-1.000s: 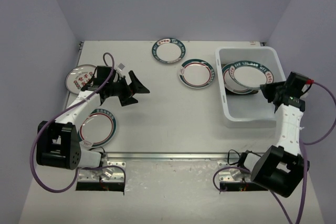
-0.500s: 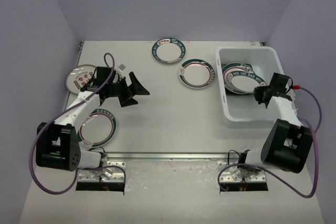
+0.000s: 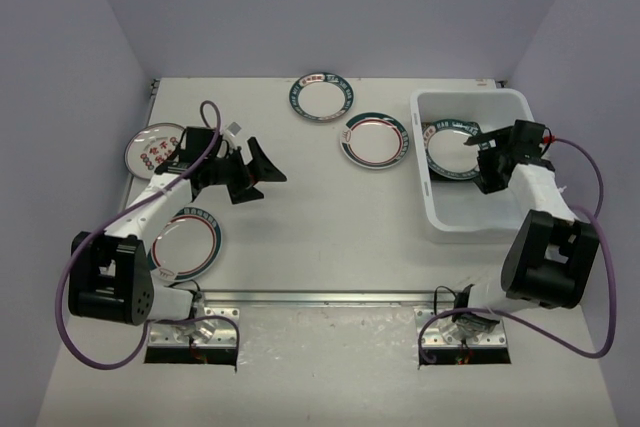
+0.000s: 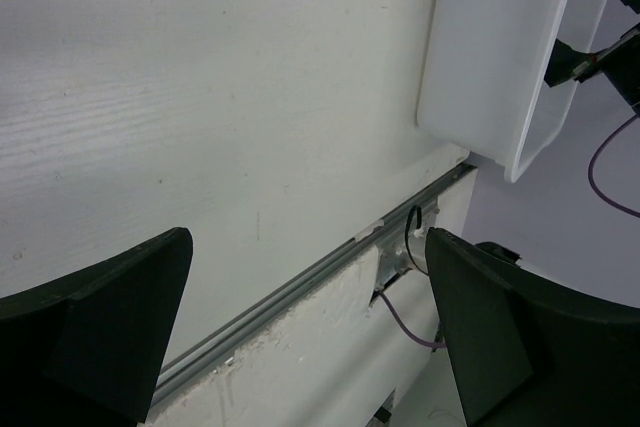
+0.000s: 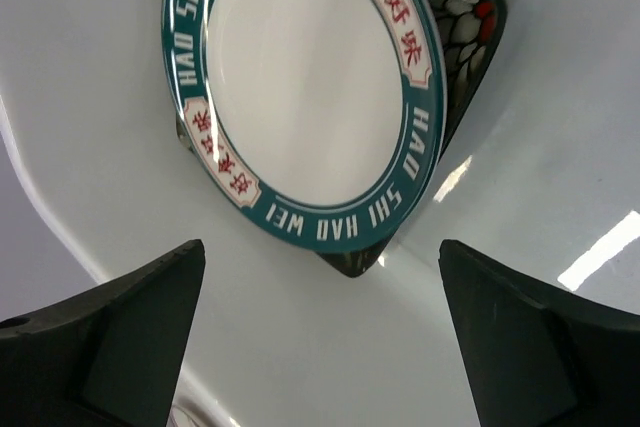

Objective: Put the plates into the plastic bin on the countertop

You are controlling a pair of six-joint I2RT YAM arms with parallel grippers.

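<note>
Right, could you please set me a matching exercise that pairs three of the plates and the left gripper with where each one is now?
Things:
1. red-medallion plate
2. red-ringed plate
3. teal-rimmed plate lying on a black floral plate
4. left gripper

Places or states:
A. inside the plastic bin
B. open and empty above the countertop
C. near the countertop's left edge
D. on the countertop, just left of the bin

Pairs: 1-C, 2-D, 3-A, 4-B.
</note>
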